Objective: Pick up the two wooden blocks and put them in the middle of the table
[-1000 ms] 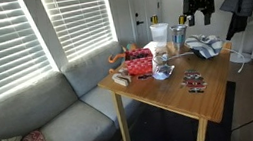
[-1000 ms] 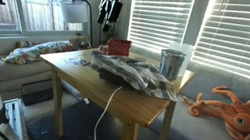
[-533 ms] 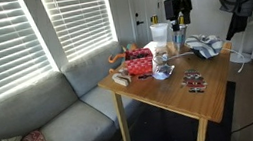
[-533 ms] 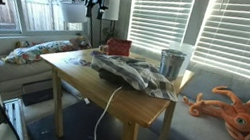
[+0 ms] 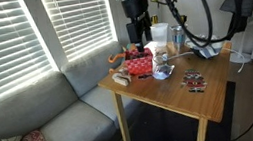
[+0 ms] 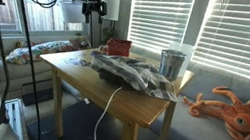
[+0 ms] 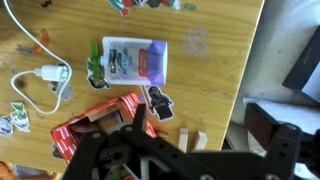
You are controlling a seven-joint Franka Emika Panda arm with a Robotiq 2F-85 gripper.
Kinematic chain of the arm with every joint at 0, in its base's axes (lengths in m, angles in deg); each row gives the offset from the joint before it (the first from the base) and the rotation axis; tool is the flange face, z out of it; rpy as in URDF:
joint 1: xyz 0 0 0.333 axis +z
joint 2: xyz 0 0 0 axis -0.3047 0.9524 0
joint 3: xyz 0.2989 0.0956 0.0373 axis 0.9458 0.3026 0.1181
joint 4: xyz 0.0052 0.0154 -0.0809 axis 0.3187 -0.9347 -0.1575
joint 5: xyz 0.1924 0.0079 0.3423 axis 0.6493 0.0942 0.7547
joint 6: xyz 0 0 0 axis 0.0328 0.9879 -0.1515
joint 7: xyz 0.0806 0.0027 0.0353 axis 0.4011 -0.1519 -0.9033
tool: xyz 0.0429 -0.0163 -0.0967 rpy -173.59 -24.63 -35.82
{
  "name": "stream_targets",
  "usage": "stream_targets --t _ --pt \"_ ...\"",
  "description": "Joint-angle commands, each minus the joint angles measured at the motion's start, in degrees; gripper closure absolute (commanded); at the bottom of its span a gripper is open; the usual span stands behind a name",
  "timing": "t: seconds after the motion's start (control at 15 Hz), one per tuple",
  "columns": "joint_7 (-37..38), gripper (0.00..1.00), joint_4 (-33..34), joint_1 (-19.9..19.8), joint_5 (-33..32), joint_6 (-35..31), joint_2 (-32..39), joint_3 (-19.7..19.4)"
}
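Blocks (image 7: pixel 201 141) of pale wood, small, rectangular

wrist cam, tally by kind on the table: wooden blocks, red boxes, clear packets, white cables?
wooden blocks: 2
red patterned box: 1
clear plastic packet: 1
white cable: 1
Total: 5
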Motion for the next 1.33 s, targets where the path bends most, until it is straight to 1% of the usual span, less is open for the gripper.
stream_targets --t 0.0,0.07,0.13,0.27,0.47,0.53,0.93,1.07,1.27 --pt "0.5 0.0 6.8 2.5 -1.4 -5.7 8.9 -0.1" --pt "0.2 0.0 7.8 3.0 -1.2 -7.1 10.4 -0.3" --pt "0.1 0.0 3.9 2.7 -0.2 -6.1 6.8 -1.1" --pt "0.1 0.0 5.9 3.4 -0.1 -7.5 9.7 -1.2" --pt "0.1 0.0 7.0 3.6 -0.1 -7.5 10.5 -1.3" --pt "0.4 0.0 8.1 3.4 1.1 -7.4 11.9 -1.5" --pt "3.3 0.0 9.3 3.8 2.7 -9.3 16.9 -2.5" --pt "6.3 0.0 9.8 4.5 2.1 -9.9 18.5 -2.9" --pt "12.7 0.0 10.7 5.9 1.1 -9.4 20.6 -4.1"
